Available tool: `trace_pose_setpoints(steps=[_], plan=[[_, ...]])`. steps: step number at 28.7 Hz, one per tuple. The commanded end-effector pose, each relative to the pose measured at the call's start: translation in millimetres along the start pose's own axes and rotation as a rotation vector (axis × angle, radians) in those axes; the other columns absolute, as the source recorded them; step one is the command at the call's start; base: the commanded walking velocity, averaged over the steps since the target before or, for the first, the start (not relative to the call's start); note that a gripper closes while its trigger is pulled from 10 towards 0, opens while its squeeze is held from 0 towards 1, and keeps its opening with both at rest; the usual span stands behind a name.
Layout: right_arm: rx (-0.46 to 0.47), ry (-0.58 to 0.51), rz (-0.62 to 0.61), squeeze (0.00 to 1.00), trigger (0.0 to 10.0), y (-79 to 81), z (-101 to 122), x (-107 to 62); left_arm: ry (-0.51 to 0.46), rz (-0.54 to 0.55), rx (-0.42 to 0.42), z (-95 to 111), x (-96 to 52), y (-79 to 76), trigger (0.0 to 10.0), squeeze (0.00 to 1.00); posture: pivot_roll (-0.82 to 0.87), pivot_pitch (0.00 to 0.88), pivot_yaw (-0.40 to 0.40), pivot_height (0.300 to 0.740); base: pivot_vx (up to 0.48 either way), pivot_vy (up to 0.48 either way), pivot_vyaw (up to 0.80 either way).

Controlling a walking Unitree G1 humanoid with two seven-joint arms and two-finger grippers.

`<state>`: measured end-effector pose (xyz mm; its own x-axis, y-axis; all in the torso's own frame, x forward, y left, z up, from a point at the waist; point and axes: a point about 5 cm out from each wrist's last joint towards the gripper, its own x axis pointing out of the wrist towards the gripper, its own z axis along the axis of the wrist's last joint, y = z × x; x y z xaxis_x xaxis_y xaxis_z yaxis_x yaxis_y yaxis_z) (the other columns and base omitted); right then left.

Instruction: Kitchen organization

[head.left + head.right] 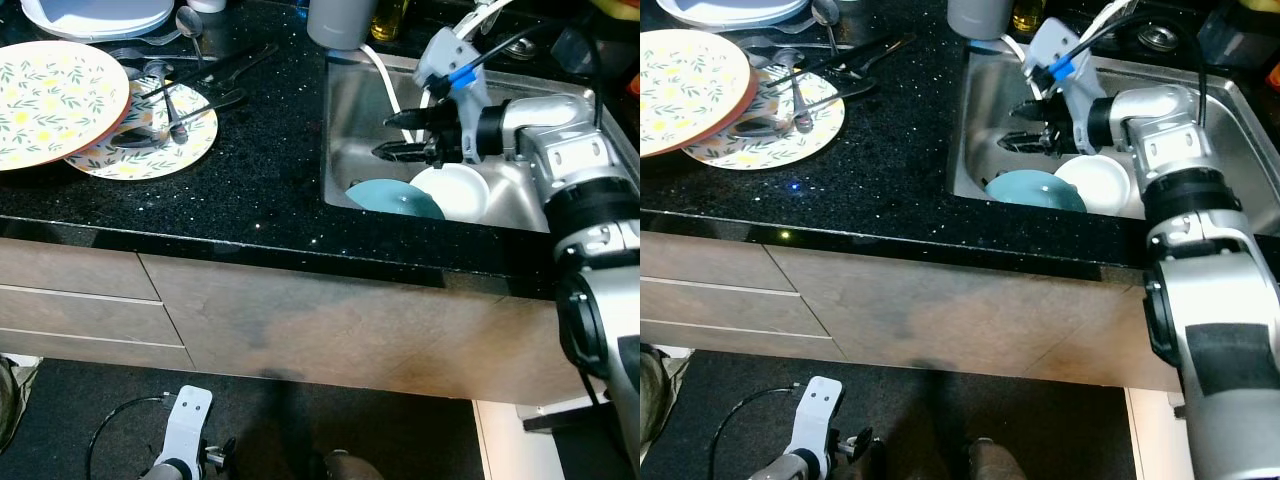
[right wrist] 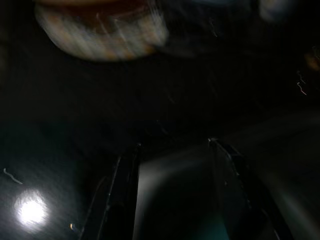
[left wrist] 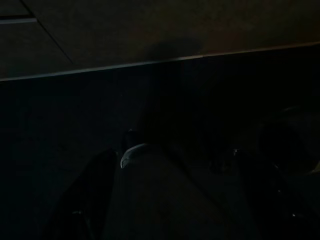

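2 dishes lie in the steel sink (image 1: 350, 110) at the upper right of the head views: a teal plate (image 1: 395, 198) against the near wall and, touching its right edge, a white bowl (image 1: 455, 190). Both are probably rigid, breakable ceramic, likely slick if wet, so the plate wants a pinch across its raised rim and the smaller, lighter bowl a pinch over its wall. 1 arm works: the right gripper (image 1: 397, 135) hovers just above them, fingers spread and empty, while the left gripper (image 1: 212, 455) hangs idle at the lower left.
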<state>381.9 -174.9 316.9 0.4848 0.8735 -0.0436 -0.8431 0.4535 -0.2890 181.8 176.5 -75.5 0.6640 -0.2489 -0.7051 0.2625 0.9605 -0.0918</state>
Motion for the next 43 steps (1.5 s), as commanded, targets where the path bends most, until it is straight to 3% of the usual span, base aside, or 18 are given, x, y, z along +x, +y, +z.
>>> trace_pose_setpoints(steps=[1, 6, 8, 13, 18, 21, 23, 24, 27, 32, 36, 37, 40, 41, 43], plan=[[0.060, -0.120, 0.023, 0.00, 10.0, 5.5, 2, -3.5, 0.044, -0.006, -0.029, -11, -1.5, -4.7, 10.0, 0.00, 0.05, 0.120, -0.088, 0.740, 0.000, 0.000, 0.00], [0.269, -0.508, -0.010, 0.00, 10.0, 27.7, 0, 0.9, 0.018, -0.001, -0.025, 0, 1.7, -0.1, 10.0, 0.00, 0.06, 0.095, -0.069, 0.740, 0.000, 0.000, 0.00], [0.333, -0.603, -0.014, 0.00, 10.0, 39.2, -4, 4.1, -0.001, 0.005, -0.024, 7, 3.2, 3.0, 10.0, 0.00, 0.07, 0.087, -0.065, 0.740, 0.000, 0.000, 0.00], [0.441, -0.751, 0.038, 0.00, 10.0, 61.4, -7, 2.9, -0.038, 0.024, -0.029, 23, 6.1, 10.6, 10.0, 0.00, 0.07, 0.069, -0.056, 0.740, 0.000, 0.000, 0.00], [0.499, -0.777, 0.273, 0.00, 10.0, 107.2, -19, -0.7, -0.069, 0.046, -0.045, 32, 7.3, 15.8, 10.0, 0.00, 0.07, 0.055, -0.054, 0.740, 0.000, 0.000, 0.00], [0.505, -0.728, 0.474, 0.00, 10.0, 135.6, -28, -10.9, -0.081, 0.045, -0.049, 36, 8.5, 15.4, 10.0, 0.00, 0.07, 0.048, -0.053, 0.740, 0.000, 0.000, 0.00], [0.525, -0.678, 0.494, 0.00, 10.0, 140.9, -33, -11.8, -0.083, 0.045, -0.048, 37, 8.8, 15.2, 10.0, 0.00, 0.08, 0.046, -0.055, 0.740, 0.000, 0.000, 0.00], [0.533, -0.566, 0.501, 0.00, 10.0, 145.7, -47, -12.8, -0.086, 0.047, -0.047, 37, 9.0, 15.2, 10.0, 0.00, 0.08, 0.042, -0.055, 0.740, 0.000, 0.000, 0.00], [0.542, -0.529, 0.517, 0.00, 10.0, 148.8, -52, -16.2, -0.087, 0.049, -0.047, 38, 8.9, 15.5, 10.0, 0.00, 0.08, 0.042, -0.055, 0.740, 0.000, 0.000, 0.00], [0.547, -0.369, 0.511, 0.00, 10.0, 152.6, -71, -35.9, -0.078, 0.057, -0.050, 34, 7.5, 17.8, 10.0, 0.00, 0.07, 0.037, -0.052, 0.740, 0.000, 0.000, 0.00], [0.557, -0.088, 0.470, 0.00, 10.0, 157.3, -106, -54.9, -0.059, 0.061, -0.048, 31, 6.0, 20.1, 10.0, 0.00, 0.07, 0.031, -0.050, 0.740, 0.000, 0.000, 0.00], [0.557, -0.088, 0.470, 0.00, 10.0, 157.3, -106, -54.9, -0.059, 0.061, -0.048, 31, 6.0, 20.1, 10.0, 0.00, 0.07, 0.031, -0.050, 0.740, 0.000, 0.000, 0.00], [0.567, 0.123, 0.413, 0.00, 10.0, 158.6, -139, -72.3, -0.043, 0.061, -0.042, 28, 5.2, 21.0, 10.0, 0.00, 0.06, 0.027, -0.047, 0.740, 0.000, 0.000, 0.00], [0.567, 0.123, 0.413, 0.00, 10.0, 158.6, -139, -72.3, -0.043, 0.061, -0.042, 28, 5.2, 21.0, 10.0, 0.00, 0.06, 0.027, -0.047, 0.740, 0.000, 0.000, 0.00], [0.582, 0.223, 0.365, 0.00, 10.0, 159.0, -159, -83.4, -0.033, 0.059, -0.039, 26, 5.1, 20.8, 10.0, 0.00, 0.06, 0.026, -0.046, 0.740, 0.000, 0.000, 0.00]])
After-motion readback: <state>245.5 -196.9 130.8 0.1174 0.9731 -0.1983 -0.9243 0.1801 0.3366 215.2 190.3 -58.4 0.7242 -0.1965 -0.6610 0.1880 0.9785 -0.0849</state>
